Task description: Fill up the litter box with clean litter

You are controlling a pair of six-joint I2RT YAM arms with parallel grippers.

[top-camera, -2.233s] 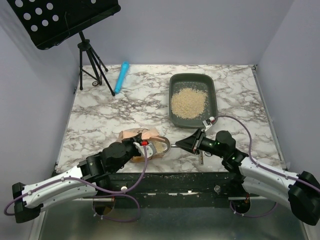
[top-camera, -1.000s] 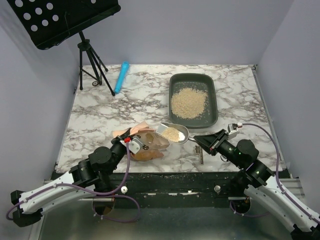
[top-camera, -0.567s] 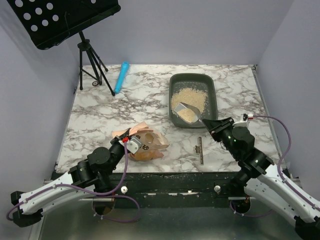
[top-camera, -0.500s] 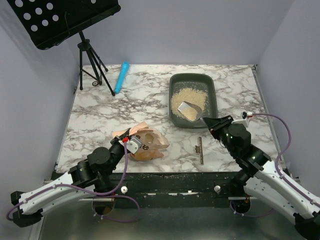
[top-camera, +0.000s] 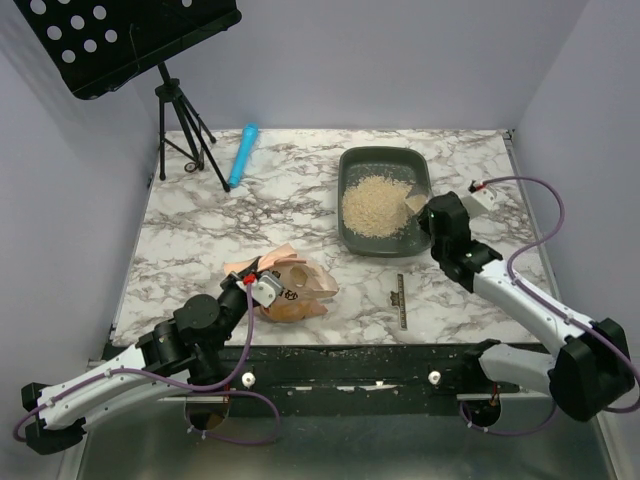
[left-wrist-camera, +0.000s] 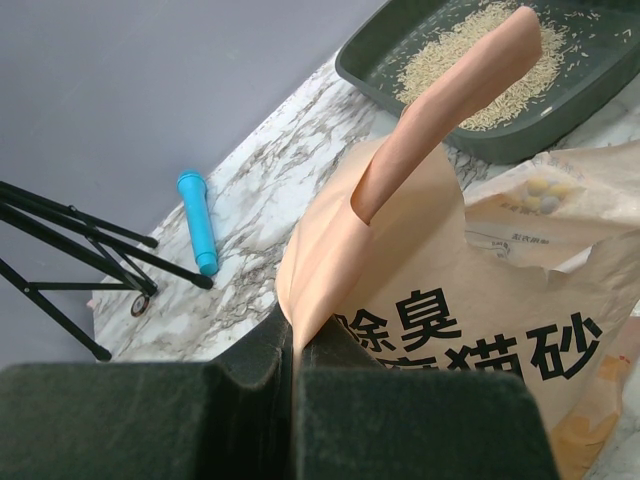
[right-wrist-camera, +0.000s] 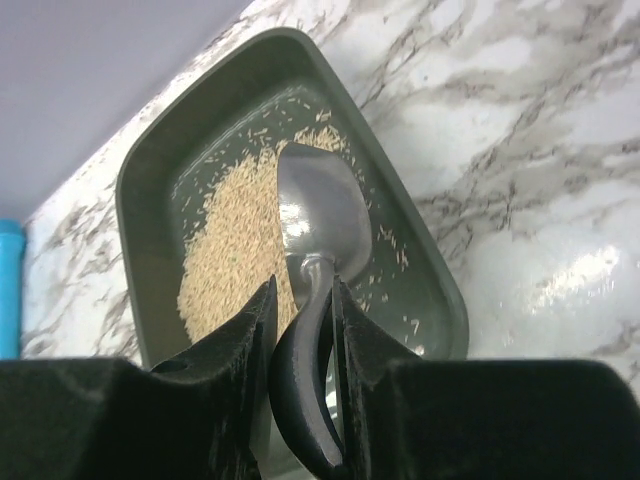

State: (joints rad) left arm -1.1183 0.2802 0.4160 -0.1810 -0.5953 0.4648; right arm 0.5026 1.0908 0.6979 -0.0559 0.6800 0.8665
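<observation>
The litter box (top-camera: 385, 152) sits toward the far right of the marble tabletop (top-camera: 250, 220), its right rim about a box's width from the tabletop's right edge. Open marble lies between its near rim and the orange bag (top-camera: 295, 292) at the near edge. To the far left there is free room around a blue cylinder (top-camera: 242, 153) and the tripod feet of a black music stand (top-camera: 185, 130). A small dark strip (top-camera: 400, 302) lies on the marble between the bag and my right arm.

The box is a shallow dark grey-green plastic tray with rounded corners and a raised rim. The clean litter (top-camera: 375, 205) forms a loose pale beige pile across its floor, with stray grains around it.

My right arm reaches in from the right side. The right fingers (right-wrist-camera: 258, 320) are clamped on the dark handle of the metal scoop (right-wrist-camera: 320, 215). Its shiny rounded bowl lies inside the box on the right, at the edge of the pile.

My left arm stays low at the near edge. The left fingers (left-wrist-camera: 250, 360) are pinched together on the thin edge of the bag's upright, curled flap. The bag is crinkly and carries black printed characters.
</observation>
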